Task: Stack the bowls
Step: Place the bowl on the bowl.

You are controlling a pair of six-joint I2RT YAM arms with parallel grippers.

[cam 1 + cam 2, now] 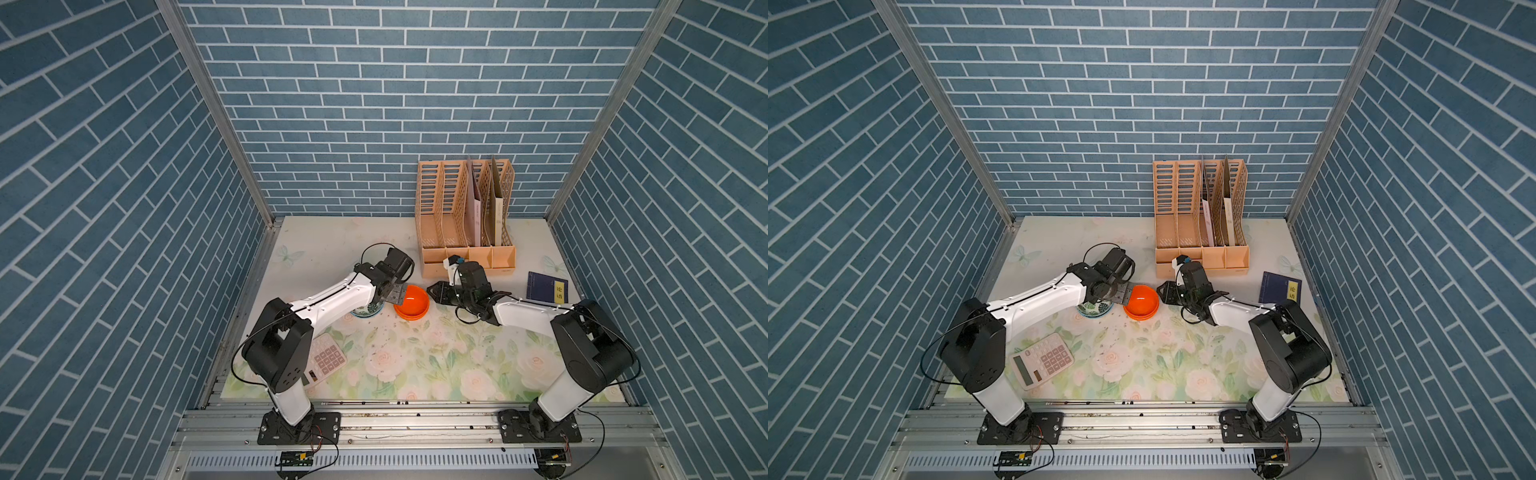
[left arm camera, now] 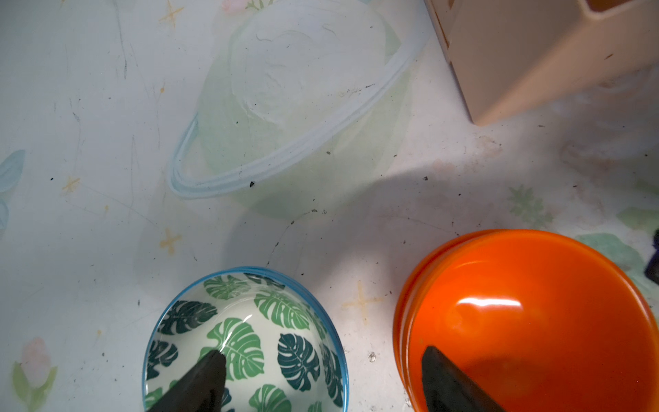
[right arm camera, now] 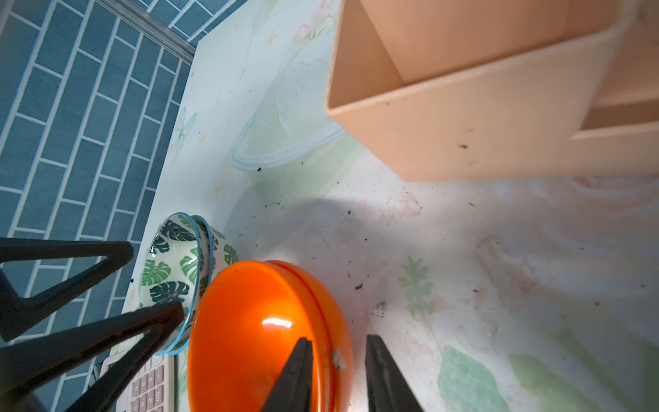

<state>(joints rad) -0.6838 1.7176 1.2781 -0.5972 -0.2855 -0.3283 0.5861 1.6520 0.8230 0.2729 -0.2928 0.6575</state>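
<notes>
Two plain orange bowls sit nested on the flowered table, the upper one slightly off-centre. Just left of them stand two leaf-print bowls, one inside the other, partly hidden under my left arm. My left gripper hangs wide open above both stacks, with one finger over the leaf bowl and one over the orange bowl, holding nothing. My right gripper straddles the orange bowls' right rim. One finger is inside and one outside, with table showing between the outer finger and the rim.
A tan file organizer stands at the back, close behind the right gripper. To the right lies a dark blue book. A pink calculator rests at the front left beside the left arm's base.
</notes>
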